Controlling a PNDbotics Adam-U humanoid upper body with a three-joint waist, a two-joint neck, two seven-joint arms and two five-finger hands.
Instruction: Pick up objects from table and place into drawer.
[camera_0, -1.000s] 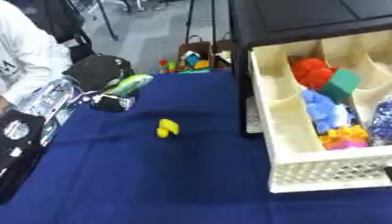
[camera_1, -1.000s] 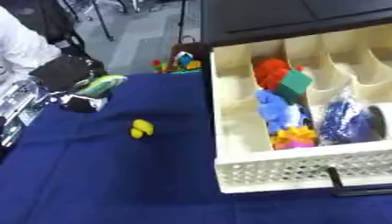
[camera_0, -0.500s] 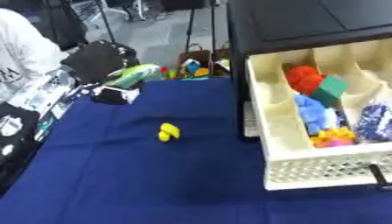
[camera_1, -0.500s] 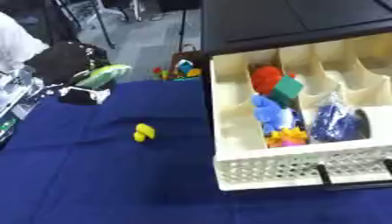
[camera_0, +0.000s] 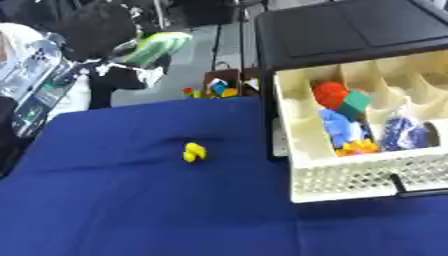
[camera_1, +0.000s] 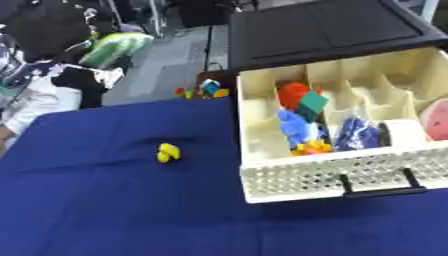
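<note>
A small yellow object (camera_0: 193, 152) lies on the blue cloth of the table (camera_0: 131, 210), left of the open cream drawer (camera_0: 350, 176). The drawer holds a red piece (camera_0: 331, 93), a green block (camera_0: 357, 104), blue pieces (camera_0: 341, 127) and a dark blue bag (camera_0: 402, 132). My left hand (camera_0: 96, 32) is raised at the upper left, beyond the table's far edge, its black fingers curled around a green striped object (camera_0: 159, 44). My right hand does not show.
The black cabinet (camera_0: 350, 30) tops the drawer at the upper right. A box of coloured toys (camera_0: 214, 90) stands on the floor past the table's far edge. A pink thing (camera_1: 433, 117) and a white roll (camera_1: 402, 132) sit in the drawer's right compartments.
My left hand has lifted the green object up and away from the cloth. The camera has tilted, so the drawer looks shifted. The yellow object stays put.
</note>
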